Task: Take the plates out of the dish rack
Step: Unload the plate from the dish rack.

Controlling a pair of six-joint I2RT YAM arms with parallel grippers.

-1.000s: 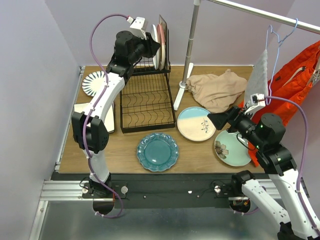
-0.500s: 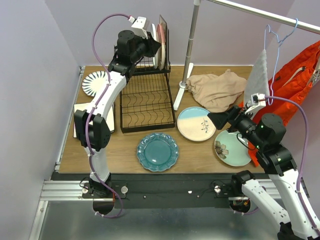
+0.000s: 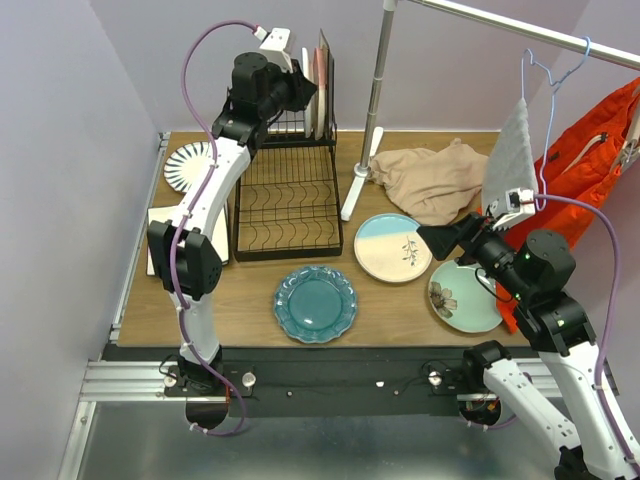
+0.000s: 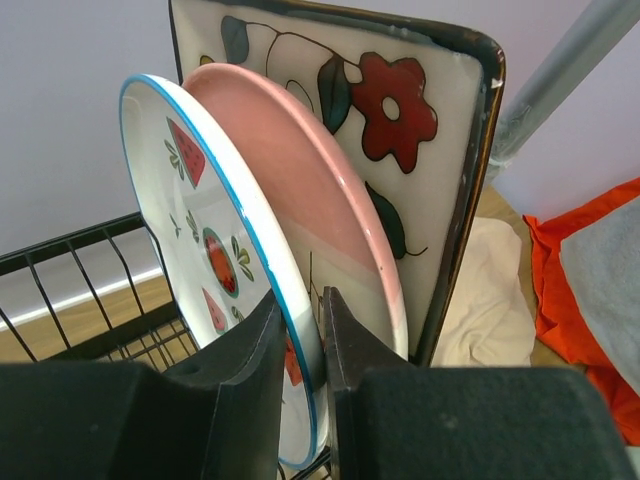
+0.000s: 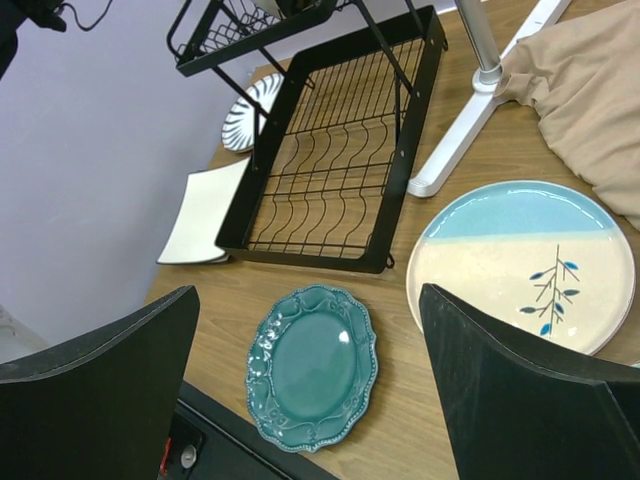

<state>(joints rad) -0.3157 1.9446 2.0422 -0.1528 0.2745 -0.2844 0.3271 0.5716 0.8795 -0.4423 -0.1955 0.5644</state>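
The black dish rack (image 3: 290,200) stands at the back left of the table. In its upper basket three plates stand on edge: a red-fruit white plate (image 4: 200,230), a cream-pink plate (image 4: 310,190) and a square floral plate (image 4: 420,110). My left gripper (image 4: 322,340) is shut on the lower rim of the red-fruit plate, one finger on each face. On the table lie a teal plate (image 3: 315,303), a cream-blue plate (image 3: 392,247), a pale green floral plate (image 3: 460,298) and a striped plate (image 3: 190,165). My right gripper (image 5: 310,310) hangs open above the cream-blue plate, holding nothing.
A metal clothes-rail stand (image 3: 375,100) rises just right of the rack, its foot (image 3: 352,195) on the table. Beige cloth (image 3: 435,180) lies behind the cream-blue plate. An orange garment (image 3: 590,150) and a hanger hang at the right. A white square dish (image 3: 160,235) lies left of the rack.
My left gripper's fingers have narrowed onto the red-fruit plate's rim, and the wrist has barely shifted. The right arm has barely moved.
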